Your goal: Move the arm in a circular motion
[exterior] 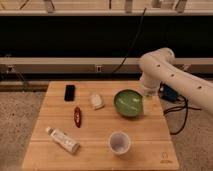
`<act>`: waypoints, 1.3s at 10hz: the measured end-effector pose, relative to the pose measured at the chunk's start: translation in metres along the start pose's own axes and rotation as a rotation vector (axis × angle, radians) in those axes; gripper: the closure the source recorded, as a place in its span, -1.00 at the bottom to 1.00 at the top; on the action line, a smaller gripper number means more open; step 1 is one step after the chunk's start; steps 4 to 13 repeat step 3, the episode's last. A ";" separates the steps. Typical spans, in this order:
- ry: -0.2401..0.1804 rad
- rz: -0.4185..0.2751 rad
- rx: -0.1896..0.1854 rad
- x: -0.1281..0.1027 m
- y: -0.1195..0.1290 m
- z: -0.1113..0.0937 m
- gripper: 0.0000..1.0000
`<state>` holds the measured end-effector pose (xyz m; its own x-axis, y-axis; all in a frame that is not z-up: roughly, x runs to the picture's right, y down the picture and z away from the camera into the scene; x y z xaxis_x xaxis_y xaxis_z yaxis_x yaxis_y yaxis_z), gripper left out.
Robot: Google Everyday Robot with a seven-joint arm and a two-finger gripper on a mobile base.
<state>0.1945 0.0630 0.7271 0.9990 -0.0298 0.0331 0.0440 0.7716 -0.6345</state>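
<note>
The white arm (pixel 172 75) enters from the right side, bends at a thick rounded joint and goes down to the gripper (pixel 146 91), which hangs directly below that joint, low and mostly hidden, at the lower end of the last segment.

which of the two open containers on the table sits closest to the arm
The green bowl: it lies right beside the white robot arm, while the white paper cup stands nearer the table's front edge. The gripper is in view, mostly hidden.
</note>
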 end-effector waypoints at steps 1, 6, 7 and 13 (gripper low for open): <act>0.005 -0.003 0.001 -0.001 -0.005 0.000 -0.60; 0.007 -0.022 0.000 -0.013 -0.010 0.000 -0.60; 0.007 -0.022 0.000 -0.013 -0.010 0.000 -0.60; 0.007 -0.022 0.000 -0.013 -0.010 0.000 -0.60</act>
